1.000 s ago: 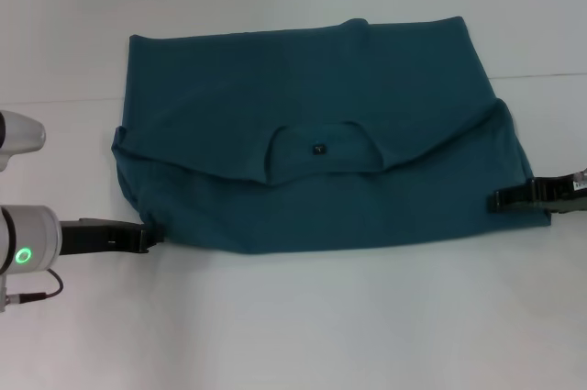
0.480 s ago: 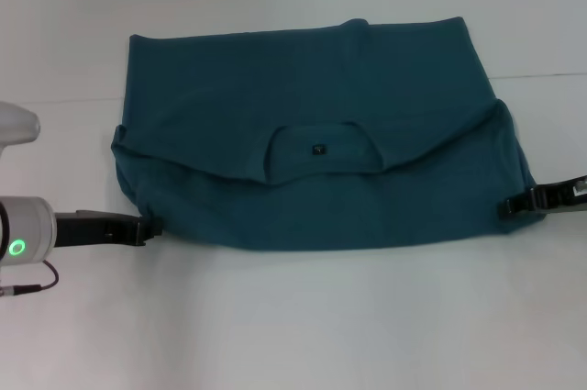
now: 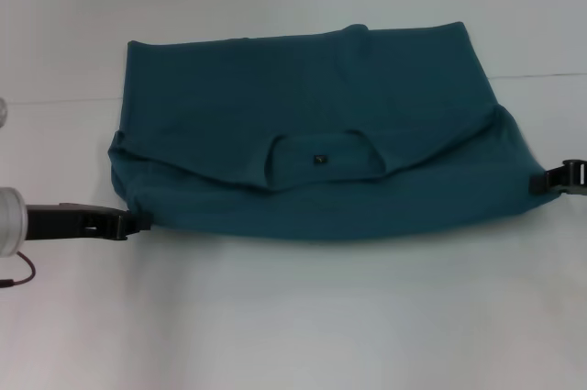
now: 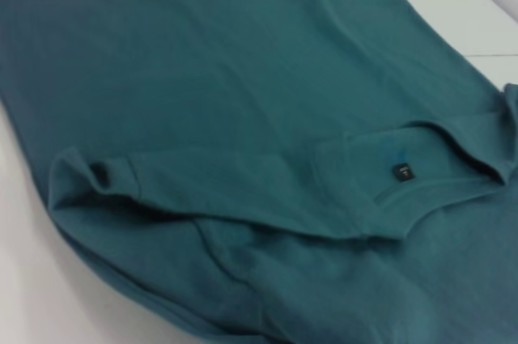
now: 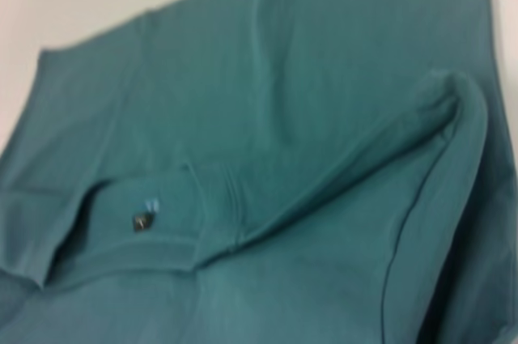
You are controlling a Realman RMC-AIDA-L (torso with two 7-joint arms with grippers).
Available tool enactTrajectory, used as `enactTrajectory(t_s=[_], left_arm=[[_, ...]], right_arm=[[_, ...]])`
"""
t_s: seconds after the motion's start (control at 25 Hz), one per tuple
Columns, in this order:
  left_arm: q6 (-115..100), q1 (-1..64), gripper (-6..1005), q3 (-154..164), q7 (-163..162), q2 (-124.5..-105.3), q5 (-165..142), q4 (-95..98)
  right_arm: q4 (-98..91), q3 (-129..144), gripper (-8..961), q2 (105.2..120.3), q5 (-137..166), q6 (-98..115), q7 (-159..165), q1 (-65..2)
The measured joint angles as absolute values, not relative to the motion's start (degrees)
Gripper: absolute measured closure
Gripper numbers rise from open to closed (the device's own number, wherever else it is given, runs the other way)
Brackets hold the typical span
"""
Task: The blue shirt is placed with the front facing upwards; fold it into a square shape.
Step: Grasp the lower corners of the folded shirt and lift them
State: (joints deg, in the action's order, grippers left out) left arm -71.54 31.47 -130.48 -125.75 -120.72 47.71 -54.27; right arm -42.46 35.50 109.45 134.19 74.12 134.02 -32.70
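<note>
The blue shirt (image 3: 312, 115) lies on the white table, its collar end folded over toward the middle, so the plain back shows. The ribbed collar (image 3: 321, 156) with its small dark label (image 3: 318, 160) faces up at the centre. My left gripper (image 3: 142, 221) sits low at the shirt's near left corner, touching the cloth edge. At the shirt's right edge sits my right gripper (image 3: 537, 183), closing on the fabric. The left wrist view shows the shirt (image 4: 243, 117), the label (image 4: 402, 172) and a tucked sleeve (image 4: 97, 178). The folded shirt (image 5: 307, 101) fills the right wrist view.
The white table (image 3: 293, 317) spreads around the shirt on all sides. A faint seam line (image 3: 541, 74) crosses the table behind the shirt's right side.
Both arms have risen a little. The shirt's near edge has shifted slightly away from me.
</note>
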Motion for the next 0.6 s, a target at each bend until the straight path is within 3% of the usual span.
enactTrajectory(t_s=[0.28,0.6], left_arm=[[-76.1,32.3,956,-134.3,-125.9,-119.97,47.7,-56.3],[-74.8,39.6,956,-135.5,-126.7,-116.12,47.4,-55.4]], right_arm=[[-43.1,30.7,898,108.36,129.1,76.2,133.0,-31.3],[-43.9,28.2,897,105.31,126.2,74.3,135.0,-36.0]])
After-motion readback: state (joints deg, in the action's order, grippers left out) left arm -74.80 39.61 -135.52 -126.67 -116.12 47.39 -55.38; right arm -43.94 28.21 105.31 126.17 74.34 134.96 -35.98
